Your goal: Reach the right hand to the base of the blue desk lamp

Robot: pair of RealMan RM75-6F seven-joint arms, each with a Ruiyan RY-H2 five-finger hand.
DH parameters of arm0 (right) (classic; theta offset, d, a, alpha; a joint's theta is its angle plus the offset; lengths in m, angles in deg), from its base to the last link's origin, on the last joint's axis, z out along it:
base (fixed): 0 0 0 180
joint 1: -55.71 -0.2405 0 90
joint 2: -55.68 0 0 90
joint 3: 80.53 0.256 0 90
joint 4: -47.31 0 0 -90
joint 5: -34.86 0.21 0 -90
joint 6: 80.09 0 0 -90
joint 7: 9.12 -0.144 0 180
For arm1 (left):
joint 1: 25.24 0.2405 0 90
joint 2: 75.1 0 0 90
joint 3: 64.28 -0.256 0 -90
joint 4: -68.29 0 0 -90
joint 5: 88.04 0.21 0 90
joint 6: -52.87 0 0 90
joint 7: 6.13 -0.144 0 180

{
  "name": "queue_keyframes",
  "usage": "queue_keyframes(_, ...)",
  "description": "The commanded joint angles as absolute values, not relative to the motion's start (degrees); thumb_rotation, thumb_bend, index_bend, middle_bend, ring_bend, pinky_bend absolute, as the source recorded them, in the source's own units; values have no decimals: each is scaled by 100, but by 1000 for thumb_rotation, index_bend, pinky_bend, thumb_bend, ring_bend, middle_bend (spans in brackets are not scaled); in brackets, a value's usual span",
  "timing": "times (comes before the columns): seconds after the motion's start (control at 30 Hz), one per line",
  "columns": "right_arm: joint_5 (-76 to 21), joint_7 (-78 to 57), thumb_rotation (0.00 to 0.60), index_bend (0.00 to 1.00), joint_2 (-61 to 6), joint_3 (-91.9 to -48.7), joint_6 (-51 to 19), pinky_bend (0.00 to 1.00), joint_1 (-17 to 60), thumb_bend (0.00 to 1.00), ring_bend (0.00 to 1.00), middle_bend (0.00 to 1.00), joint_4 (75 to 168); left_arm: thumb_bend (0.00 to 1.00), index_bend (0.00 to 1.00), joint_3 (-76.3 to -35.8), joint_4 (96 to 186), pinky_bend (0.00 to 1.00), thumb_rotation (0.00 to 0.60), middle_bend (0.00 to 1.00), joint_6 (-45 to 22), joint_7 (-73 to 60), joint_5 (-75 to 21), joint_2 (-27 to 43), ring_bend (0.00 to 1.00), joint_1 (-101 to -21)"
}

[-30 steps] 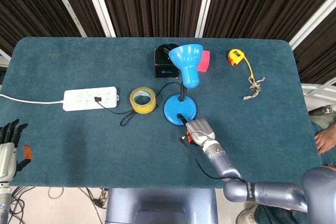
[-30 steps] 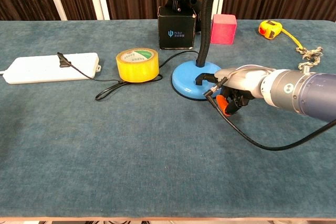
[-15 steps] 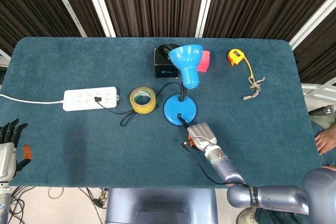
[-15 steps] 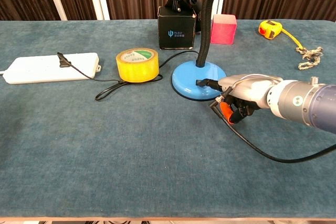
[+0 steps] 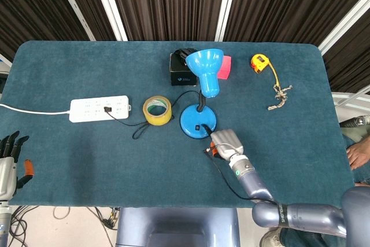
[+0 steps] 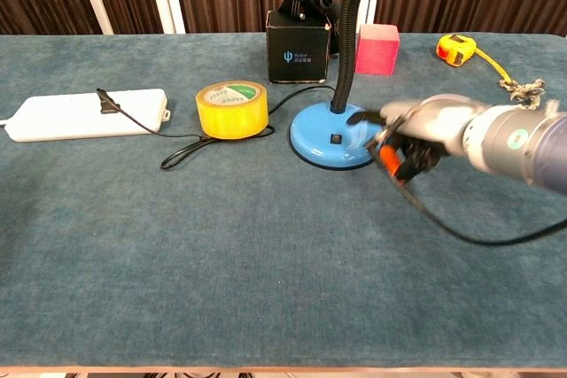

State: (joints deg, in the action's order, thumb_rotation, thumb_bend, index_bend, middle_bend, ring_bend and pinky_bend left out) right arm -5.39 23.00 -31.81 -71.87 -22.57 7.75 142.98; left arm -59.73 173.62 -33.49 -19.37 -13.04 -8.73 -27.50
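With my right hand (image 6: 416,135) hovering, fingers (image 6: 372,117) curled and holding nothing I can see, I would ease slowly toward the round glossy blue plastic base of the desk lamp (image 6: 330,143) just beyond the fingertips, its black gooseneck rising upright behind.

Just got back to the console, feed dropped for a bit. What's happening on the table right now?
The right hand hovers at the right edge of the blue desk lamp's round base, fingers curled, holding nothing. Whether it touches the base is unclear. The lamp stands upright between a yellow tape roll and a pink block. The left hand sits idle at the table's left edge.
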Motion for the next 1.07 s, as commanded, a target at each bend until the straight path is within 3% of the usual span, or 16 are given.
queue_keyframes(0.03,-533,2023,600,0,-2659,-6957,-1943,1000,1008,810,635,544,14781,637,144,-5976,17369,0,600,22,-3344,-1936,-1310,-875,0,-2749)
queue_keyframes(0.1,-548,1833,600,0,-2183,-6915,-1747,1000,1238,784,626,527,15285,637,144,-5976,17379,0,600,22,-3337,-1945,-1321,-876,0,-2751)
queue_keyframes(0.23,-821,1692,600,0,-1177,-7248,-1707,1000,1678,585,530,398,16188,637,144,-5984,17410,0,600,22,-3330,-1964,-1315,-872,0,-2755)
queue_keyframes(0.37,-1507,1715,600,0,-373,-7861,-1498,1000,2199,422,249,196,16778,637,144,-5996,17424,0,600,22,-3364,-2015,-1260,-852,0,-2756)
queue_keyframes(0.43,-2392,1497,600,0,-137,-8247,-1109,1000,2694,363,147,133,16834,638,144,-5995,17434,0,600,22,-3347,-2004,-1298,-845,0,-2753)
queue_keyframes(0.47,-3143,1404,600,0,-94,-8643,-491,925,3251,330,102,102,16636,638,144,-5981,17430,0,600,22,-3345,-2006,-1327,-846,0,-2756)
queue_keyframes(0.5,-3769,1246,600,0,-188,-8870,-2,775,3640,311,79,87,16403,637,144,-5980,17429,0,600,22,-3353,-2014,-1319,-841,0,-2757)
queue_keyframes(0.57,-4439,943,600,0,-396,-9040,509,180,4032,288,41,60,15966,637,144,-5988,17429,0,600,22,-3366,-2029,-1298,-833,0,-2755)
queue_keyframes(0.6,-4686,801,600,0,-502,-9093,732,50,4205,281,36,55,15730,637,144,-5995,17428,0,600,22,-3373,-2040,-1279,-830,0,-2754)
queue_keyframes(0.63,-4813,729,600,0,-565,-9117,859,0,4304,268,32,50,15587,637,144,-6000,17428,0,600,22,-3376,-2046,-1269,-829,0,-2753)
queue_keyframes(0.8,-5153,678,600,0,-879,-9103,1378,0,4729,247,22,39,14922,637,144,-6010,17424,0,600,22,-3409,-2066,-1227,-820,0,-2745)
queue_keyframes(1.07,-5115,943,600,0,-1085,-8793,1477,0,4888,245,22,37,14475,637,144,-6030,17391,0,600,22,-3429,-2094,-1162,-808,0,-2745)
